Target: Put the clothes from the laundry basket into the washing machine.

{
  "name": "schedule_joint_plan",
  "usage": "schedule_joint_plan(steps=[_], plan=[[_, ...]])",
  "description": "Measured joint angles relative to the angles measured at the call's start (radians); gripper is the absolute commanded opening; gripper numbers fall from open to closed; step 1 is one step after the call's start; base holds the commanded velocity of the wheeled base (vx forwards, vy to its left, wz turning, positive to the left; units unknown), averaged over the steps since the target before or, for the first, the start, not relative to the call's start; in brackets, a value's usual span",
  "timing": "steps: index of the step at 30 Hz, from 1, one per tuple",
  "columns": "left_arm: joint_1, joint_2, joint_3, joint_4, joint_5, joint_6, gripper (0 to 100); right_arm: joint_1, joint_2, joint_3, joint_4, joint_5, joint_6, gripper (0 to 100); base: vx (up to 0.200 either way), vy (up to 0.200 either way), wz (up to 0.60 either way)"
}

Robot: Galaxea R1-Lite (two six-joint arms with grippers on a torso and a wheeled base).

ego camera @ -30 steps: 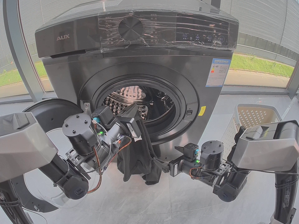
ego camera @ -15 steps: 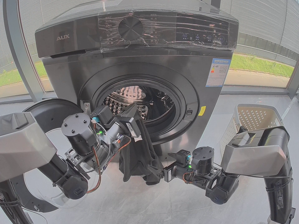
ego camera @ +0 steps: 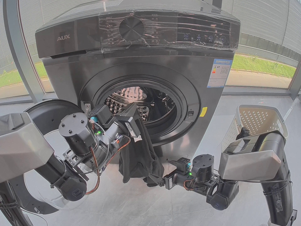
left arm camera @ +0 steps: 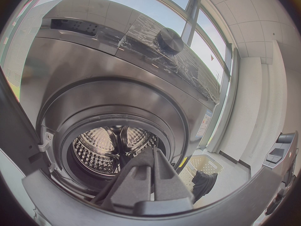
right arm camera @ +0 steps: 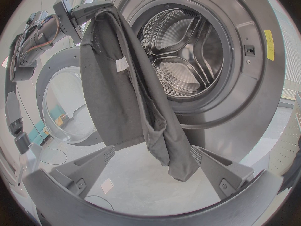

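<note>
Floor (ego camera: 141,204) tiled. Dark garment (ego camera: 138,160) hangs long-axis vertical, washing machine (ego camera: 188,79) mouth just behind it. Left tool (ego camera: 133,110) is clamped on its top. Right tool (ego camera: 155,179), jaws apart, sits at its hem.

The washing machine (ego camera: 72,72) has a dark satin metallic shell and a shiny perforated metal drum (ego camera: 131,98). The garment (ego camera: 139,157) is matt black cloth, the laundry basket (ego camera: 260,116) pale perforated plastic, the floor (ego camera: 141,204) glossy tile.

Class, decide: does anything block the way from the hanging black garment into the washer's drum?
Nothing visible does. The garment hangs from the left gripper just in front of the drum opening; the door stands open to the side.
</note>
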Motion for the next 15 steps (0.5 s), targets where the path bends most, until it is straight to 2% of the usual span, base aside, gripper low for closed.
schedule_joint_plan(steps=[6,15], plan=[[-0.001,-0.001,0.001,0.000,0.000,0.000,0,-0.007,0.003,-0.025,0.007,-0.006,0.000,100,0.000,0.000,0.00],[-0.002,-0.001,0.003,0.000,0.000,-0.001,0,-0.010,0.061,-0.157,0.037,-0.009,-0.001,100,0.000,0.000,0.00]])
